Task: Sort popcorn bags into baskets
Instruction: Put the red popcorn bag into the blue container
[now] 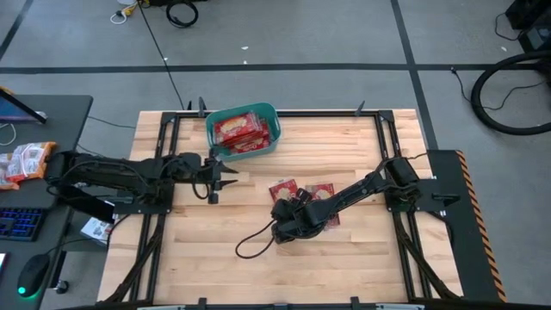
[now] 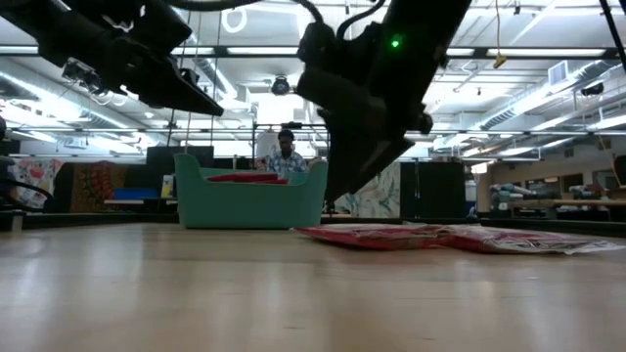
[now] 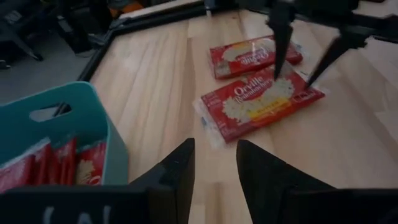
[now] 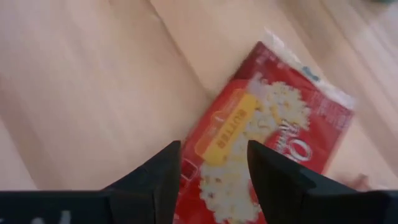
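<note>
The teal basket (image 1: 244, 129) stands near the table's far edge, with several red popcorn bags lying inside it (image 3: 59, 163). Two more red bags lie flat on the wood in the middle of the table, side by side (image 1: 282, 188) (image 1: 322, 189); in the left wrist view they are the nearer bag (image 3: 258, 102) and the farther bag (image 3: 252, 56). My right gripper (image 4: 214, 165) is open and hovers low over one of these bags (image 4: 273, 143), its fingers (image 3: 280, 43) pointing down and clear of it. My left gripper (image 3: 214, 165) is open and empty, just on the near side of the basket (image 1: 217, 179).
A black cable loop (image 1: 254, 244) hangs from the right arm's wrist. Orange-and-white snack packets (image 1: 26, 162), a keyboard and a mouse sit on the side desk to the left. A person (image 2: 286, 152) shows behind the basket (image 2: 249, 200) in the low view.
</note>
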Controlling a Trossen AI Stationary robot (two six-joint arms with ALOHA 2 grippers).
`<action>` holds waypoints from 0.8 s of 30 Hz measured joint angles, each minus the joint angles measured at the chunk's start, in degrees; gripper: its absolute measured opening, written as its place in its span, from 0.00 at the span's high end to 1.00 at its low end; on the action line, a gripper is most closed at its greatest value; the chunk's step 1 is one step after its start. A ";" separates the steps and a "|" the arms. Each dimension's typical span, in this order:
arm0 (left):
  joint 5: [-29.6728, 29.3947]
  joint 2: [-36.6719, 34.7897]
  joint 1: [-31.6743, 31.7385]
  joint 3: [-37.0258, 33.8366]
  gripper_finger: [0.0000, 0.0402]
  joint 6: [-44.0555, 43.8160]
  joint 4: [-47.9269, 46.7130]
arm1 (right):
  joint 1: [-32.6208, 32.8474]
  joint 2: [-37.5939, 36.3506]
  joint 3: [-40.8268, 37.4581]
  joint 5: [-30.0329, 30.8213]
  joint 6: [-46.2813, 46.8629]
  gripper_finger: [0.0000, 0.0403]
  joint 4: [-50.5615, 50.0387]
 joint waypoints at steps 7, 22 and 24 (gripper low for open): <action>-4.42 -5.99 -3.30 -5.27 0.69 -1.30 2.73 | 0.37 0.14 -0.02 0.83 1.31 0.50 -2.45; -7.37 -23.08 -7.65 -15.32 0.69 -4.57 1.35 | -4.80 -0.03 -0.96 0.99 -0.55 0.51 -10.45; -7.32 -23.62 -8.29 -15.78 0.69 -5.30 0.92 | -6.42 0.01 -1.83 0.05 -3.29 0.51 -8.69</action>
